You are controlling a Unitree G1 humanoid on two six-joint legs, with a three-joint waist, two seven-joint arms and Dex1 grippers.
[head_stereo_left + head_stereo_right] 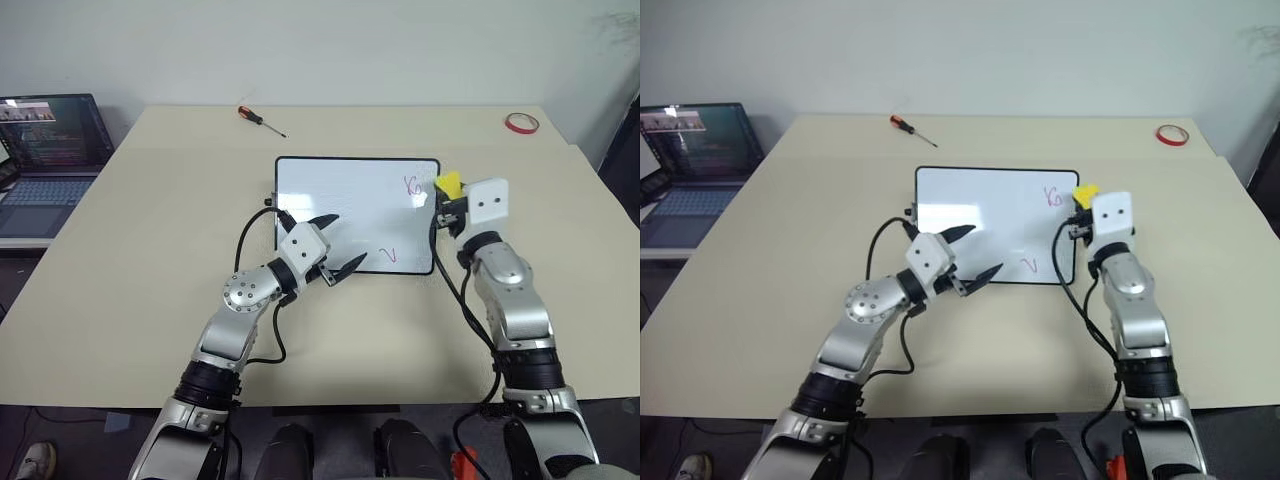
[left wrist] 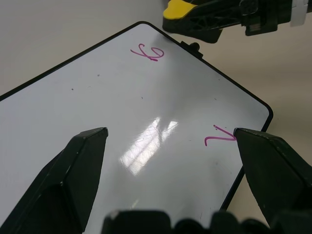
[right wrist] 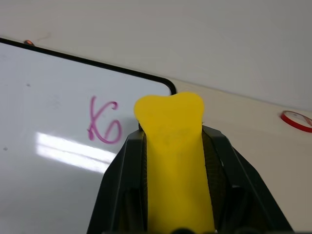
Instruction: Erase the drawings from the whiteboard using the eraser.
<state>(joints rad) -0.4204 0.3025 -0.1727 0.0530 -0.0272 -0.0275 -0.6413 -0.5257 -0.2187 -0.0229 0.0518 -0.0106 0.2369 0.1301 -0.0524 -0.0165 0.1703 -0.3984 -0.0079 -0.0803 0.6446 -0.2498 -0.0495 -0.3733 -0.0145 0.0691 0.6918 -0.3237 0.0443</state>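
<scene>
The whiteboard (image 1: 340, 200) lies flat in the middle of the table, black-framed and glossy. Two red drawings show on it: a "Yo"-like scribble (image 1: 413, 186) near its right edge and a V-like tick (image 1: 388, 255) near its front right corner. My right gripper (image 1: 444, 196) is shut on the yellow eraser (image 1: 448, 183), held just above the board's right edge beside the scribble (image 3: 103, 127). The eraser (image 3: 174, 161) sticks out between the black fingers. My left gripper (image 1: 337, 245) hangs open over the board's front part, left of the tick (image 2: 220, 136), holding nothing.
A screwdriver (image 1: 260, 120) with a red handle lies at the back of the table. A red tape ring (image 1: 521, 123) sits at the back right corner. An open laptop (image 1: 45, 160) stands off the table's left side. Black cables trail from both wrists.
</scene>
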